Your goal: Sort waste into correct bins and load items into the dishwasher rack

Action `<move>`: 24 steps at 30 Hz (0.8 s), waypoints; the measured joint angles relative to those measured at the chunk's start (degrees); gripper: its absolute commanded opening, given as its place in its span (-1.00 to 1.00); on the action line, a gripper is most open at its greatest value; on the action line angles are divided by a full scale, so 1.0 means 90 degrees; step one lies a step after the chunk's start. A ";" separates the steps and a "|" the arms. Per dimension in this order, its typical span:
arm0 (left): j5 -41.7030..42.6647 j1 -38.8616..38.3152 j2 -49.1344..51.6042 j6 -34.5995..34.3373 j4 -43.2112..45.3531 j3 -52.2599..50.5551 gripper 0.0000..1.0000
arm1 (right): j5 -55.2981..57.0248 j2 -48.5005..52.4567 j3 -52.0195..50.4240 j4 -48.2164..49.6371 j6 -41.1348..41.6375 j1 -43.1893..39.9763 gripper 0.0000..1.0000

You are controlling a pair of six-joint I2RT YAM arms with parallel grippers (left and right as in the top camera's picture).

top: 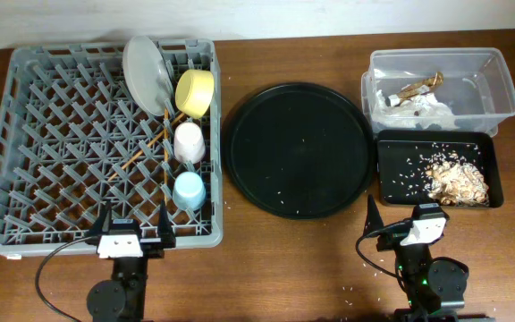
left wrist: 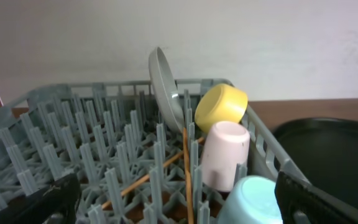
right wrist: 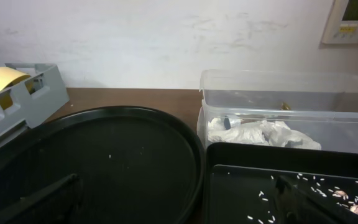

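Observation:
The grey dishwasher rack (top: 52,134) holds the grey-white plate (top: 146,73) on edge, the yellow bowl (top: 195,92), the pink cup (top: 189,141), the blue cup (top: 189,190) and two brown chopsticks (top: 155,141). The clear tub (top: 499,85) holds white napkins (top: 409,109) and a gold-brown wrapper (top: 418,88). The shallow black tray (top: 392,143) holds beige food scraps (top: 457,179) and rice crumbs. My left gripper (top: 132,234) is open at the rack's front edge (left wrist: 173,211). My right gripper (top: 405,224) is open in front of the two bins (right wrist: 179,199).
A large round black tray (top: 298,148) lies between the rack and the bins, with a few rice grains on it. A few grains lie on the wooden table (top: 266,277) near the right arm. A white wall runs along the back.

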 measured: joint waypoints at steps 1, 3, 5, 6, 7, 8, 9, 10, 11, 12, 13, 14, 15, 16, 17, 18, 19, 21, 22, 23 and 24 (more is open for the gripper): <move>0.0000 0.0000 0.0000 0.0000 -0.0097 0.0000 0.99 | 0.0002 0.0000 0.0000 0.0000 0.0002 0.0000 0.97; 0.0000 0.0000 -0.0005 0.0000 -0.0423 -0.0010 0.99 | 0.0000 0.0000 0.0000 0.0000 0.0000 0.0000 0.97; -0.0002 0.0000 -0.0007 0.0000 -0.0432 -0.0010 0.99 | 0.0000 0.0000 0.0000 0.0000 0.0000 0.0000 0.97; -0.0002 0.0000 -0.0007 0.0000 -0.0435 -0.0010 0.99 | 0.0000 0.0000 0.0000 0.0000 -0.0002 0.0000 0.97; -0.0002 0.0000 -0.0007 0.0000 -0.0432 -0.0010 0.99 | 0.0000 0.0000 0.0000 0.0000 0.0002 0.0000 0.97; 0.0000 0.0000 -0.0007 0.0000 -0.0435 -0.0010 0.99 | 0.0000 0.0000 0.0000 0.0000 -0.0005 0.0000 0.97; 0.0000 0.0000 -0.0007 0.0000 -0.0435 -0.0010 0.99 | 0.0000 0.0000 0.0000 0.0000 0.0002 0.0000 0.97; 0.0000 0.0000 -0.0007 0.0000 -0.0432 -0.0010 0.99 | 0.0000 0.0000 0.0000 0.0000 0.0000 0.0000 0.97; 0.0000 0.0000 -0.0007 0.0000 -0.0435 -0.0010 0.99 | 0.0002 0.0000 0.0000 0.0000 -0.0002 0.0000 0.97; 0.0000 0.0000 -0.0007 0.0000 -0.0435 -0.0010 0.99 | 0.0000 0.0000 0.0000 0.0000 0.0000 0.0000 0.97; 0.0000 0.0000 -0.0007 0.0000 -0.0435 -0.0010 0.99 | 0.0000 0.0000 0.0000 0.0000 0.0000 0.0000 0.97; 0.0000 0.0000 -0.0007 0.0000 -0.0435 -0.0010 0.99 | 0.0000 0.0000 0.0000 0.0000 0.0000 0.0000 0.97; 0.0000 0.0000 -0.0007 0.0000 -0.0435 -0.0010 0.99 | 0.0000 0.0000 0.0000 0.0000 0.0005 0.0000 0.97; 0.0000 0.0000 -0.0007 0.0000 -0.0432 -0.0010 0.99 | 0.0000 0.0000 0.0000 0.0000 0.0000 0.0000 0.97; 0.0000 0.0000 -0.0007 0.0000 -0.0435 -0.0010 0.99 | 0.0000 0.0000 0.0000 0.0000 0.0000 0.0000 0.97; 0.0000 0.0000 -0.0007 0.0000 -0.0432 -0.0010 0.99 | 0.0000 0.0000 0.0000 0.0000 -0.0002 0.0000 0.97; 0.0000 0.0000 -0.0007 0.0000 -0.0435 -0.0010 0.99 | 0.0000 0.0000 0.0000 0.0000 -0.0002 0.0000 0.97; 0.0000 0.0000 -0.0007 0.0000 -0.0435 -0.0010 0.99 | 0.0000 0.0000 0.0000 0.0000 0.0000 0.0000 0.97; 0.0000 0.0000 -0.0007 0.0000 -0.0435 -0.0010 0.99 | 0.0000 0.0000 0.0000 0.0000 -0.0002 0.0000 0.97; 0.0000 0.0000 -0.0007 0.0000 -0.0435 -0.0010 0.99 | 0.0000 0.0000 0.0000 0.0000 -0.0002 0.0000 0.97; 0.0000 0.0000 -0.0007 0.0000 -0.0432 -0.0010 0.99 | 0.0000 0.0000 0.0000 0.0000 0.0000 0.0000 0.97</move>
